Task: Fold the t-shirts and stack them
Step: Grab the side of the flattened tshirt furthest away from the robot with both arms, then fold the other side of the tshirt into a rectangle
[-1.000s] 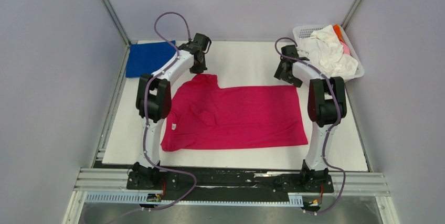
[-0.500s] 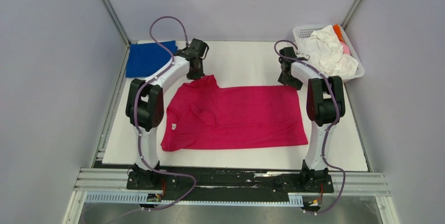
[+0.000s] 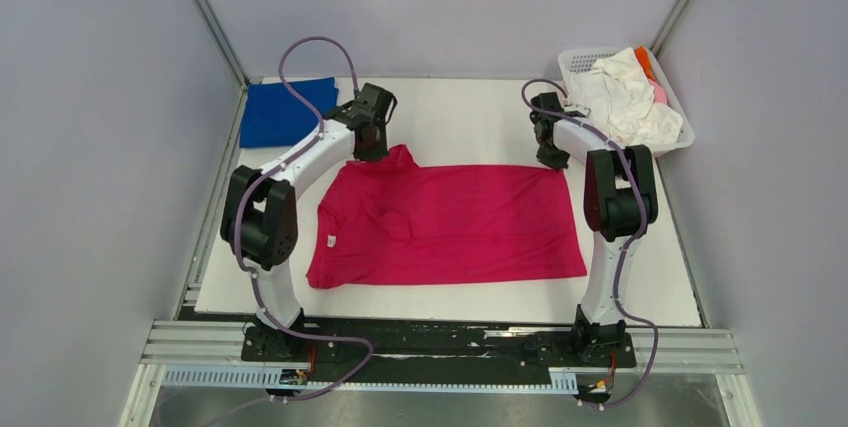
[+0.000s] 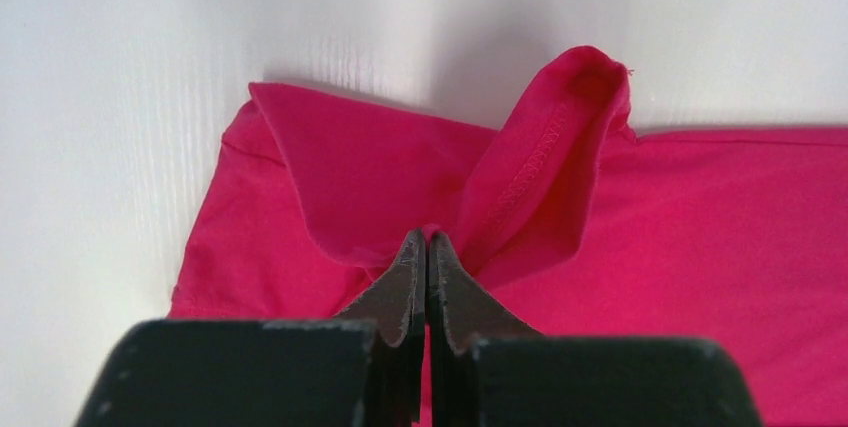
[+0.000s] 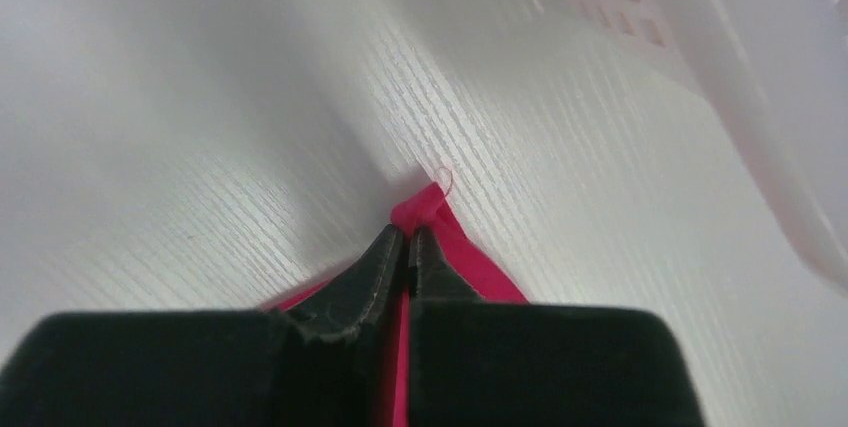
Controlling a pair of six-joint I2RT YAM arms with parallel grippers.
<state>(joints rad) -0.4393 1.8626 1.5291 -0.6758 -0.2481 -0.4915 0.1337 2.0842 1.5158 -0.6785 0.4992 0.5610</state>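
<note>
One shirt in work: the magenta t-shirt [image 3: 450, 222] lies flat mid-table, collar and white neck label [image 3: 331, 241] toward 9 o'clock, hem toward 3. We see the near side already folded in lengthwise, its sleeve on top. Only the far sleeve [image 4: 555, 147] is puckered up, at the shirt's 11 o'clock.

Our left hand [image 4: 427, 239] is pinched fully together at the root of that sleeve with cloth bunched around the tips, so we read it as gripping the shirt. Our right hand [image 5: 408, 239] is likewise closed with no gap, the far hem corner [image 5: 430, 202] nipped in its tips at the shirt's 1 o'clock. Both grips sit on the 12 o'clock edge, so we judge this as the second lengthwise fold: bring that edge toward 6.

Outward: the blue t-shirt [image 3: 285, 112] lies as a flat rectangle at the 10 o'clock corner of the table [image 3: 480, 107], well apart from the magenta one. It looks folded, the start of the stack. The white basket [image 3: 578, 55] at 2 o'clock holds a crumpled white t-shirt [image 3: 625, 97], with orange cloth [image 3: 645, 59] and pink cloth [image 3: 660, 92] showing behind it.

Tally as we judge it: one done, one just begun, at least three waiting. Most of the job is left.
</note>
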